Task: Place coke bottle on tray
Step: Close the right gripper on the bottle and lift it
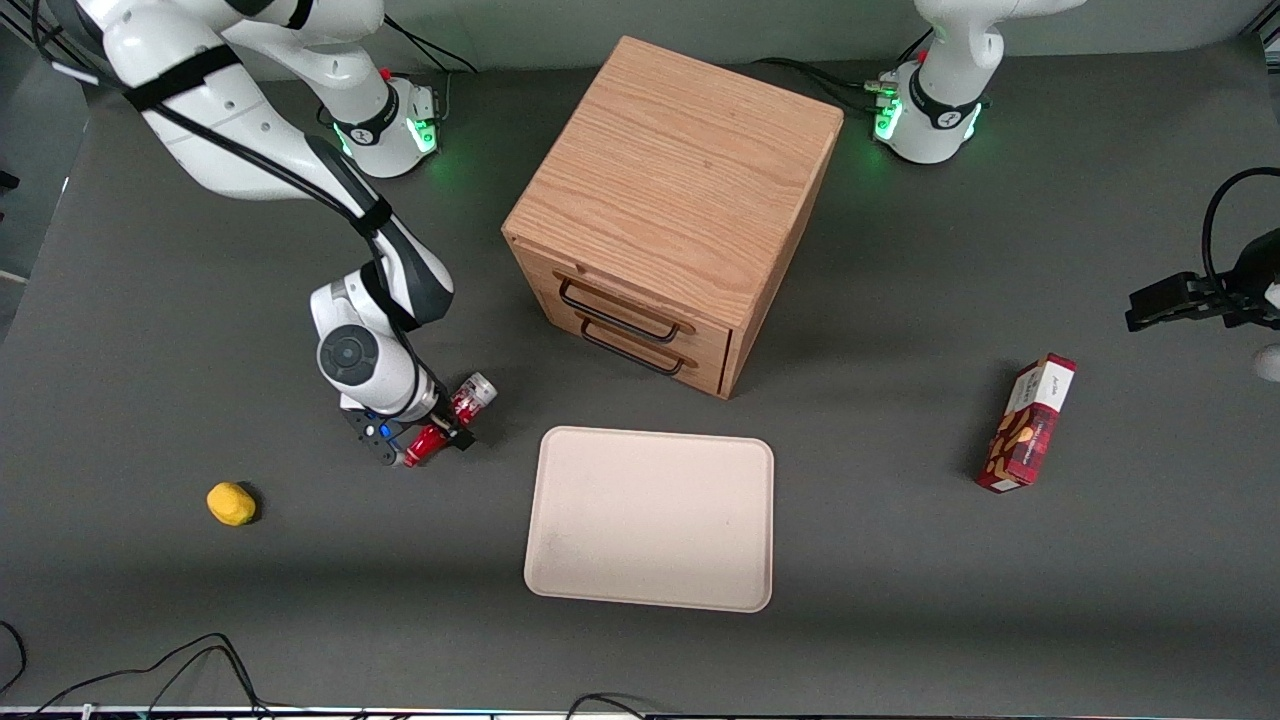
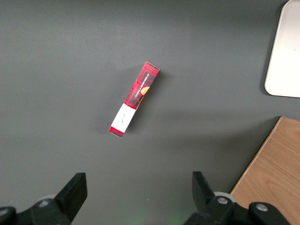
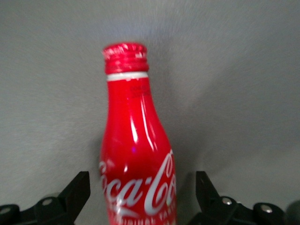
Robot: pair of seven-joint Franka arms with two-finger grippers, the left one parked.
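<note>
The coke bottle (image 1: 462,403) is red with white script and a silvery base. It lies on the dark table beside the tray, toward the working arm's end. My right gripper (image 1: 437,430) is lowered over it. In the right wrist view the gripper (image 3: 140,192) is open, with one finger on each side of the bottle's body (image 3: 136,159) and a gap between each finger and the bottle. The red capped neck points away from the wrist. The beige tray (image 1: 650,520) lies flat in front of the wooden drawer cabinet, with nothing on it.
A wooden two-drawer cabinet (image 1: 670,210) stands at mid-table, farther from the front camera than the tray. A yellow lemon (image 1: 231,503) lies toward the working arm's end. A red snack box (image 1: 1028,422) lies toward the parked arm's end and shows in the left wrist view (image 2: 135,98).
</note>
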